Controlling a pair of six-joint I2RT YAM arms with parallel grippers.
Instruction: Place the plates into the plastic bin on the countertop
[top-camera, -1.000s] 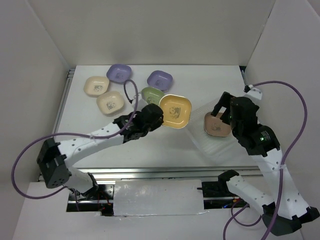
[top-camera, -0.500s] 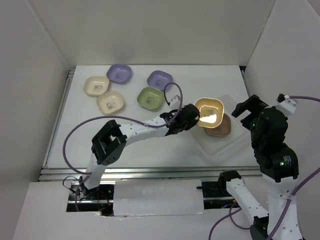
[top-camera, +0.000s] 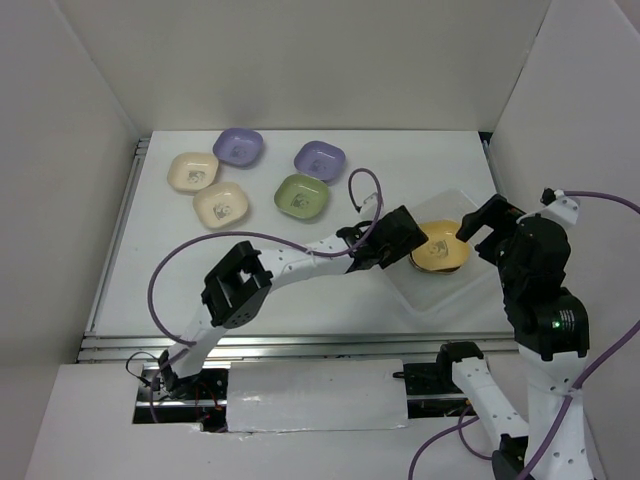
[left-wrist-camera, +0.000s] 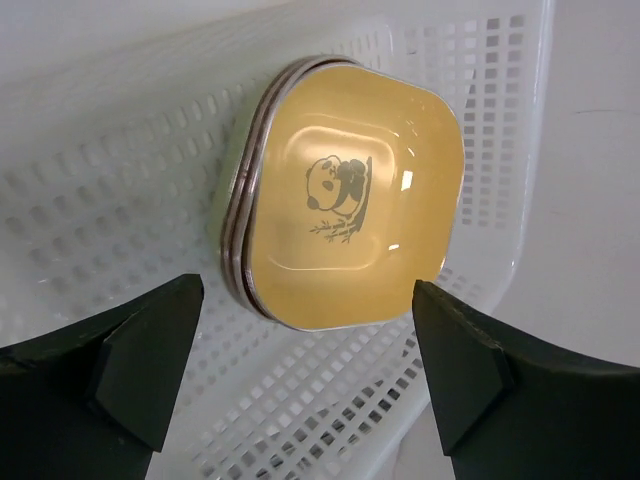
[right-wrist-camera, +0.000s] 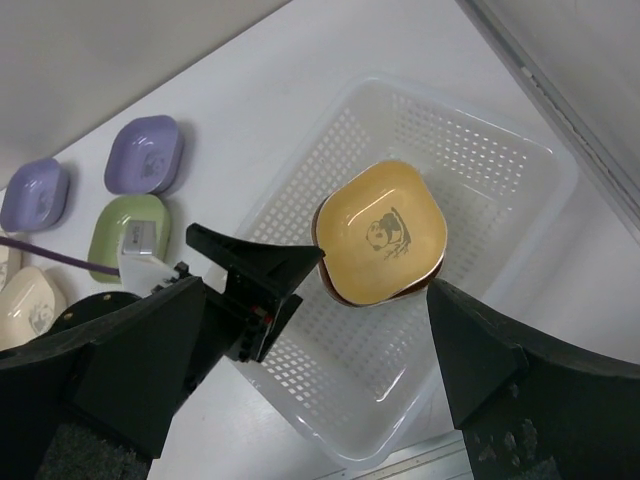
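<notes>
Near the bin's (top-camera: 428, 292) middle the yellow plate (left-wrist-camera: 350, 200) lies nested on a brown one (left-wrist-camera: 231, 235), free between the left gripper's (left-wrist-camera: 305, 292) wide-spread fingers, so that arm should rise straight up before seeking the green plate (top-camera: 302, 195); the right gripper (right-wrist-camera: 313, 288) gapes wide too.

One yellow plate (left-wrist-camera: 350, 200), rounded-square, panda mark at centre, lies nested on a second plate (left-wrist-camera: 232, 235) of which only the brownish rim shows at its left edge. Both sit inside the plastic bin (left-wrist-camera: 120, 200), which has a perforated floor, with white countertop (left-wrist-camera: 600, 200) to its right. The left gripper (left-wrist-camera: 305, 300) is spread wide, its dark fingers (left-wrist-camera: 140, 360) at the lower corners, clear of the plates.
</notes>
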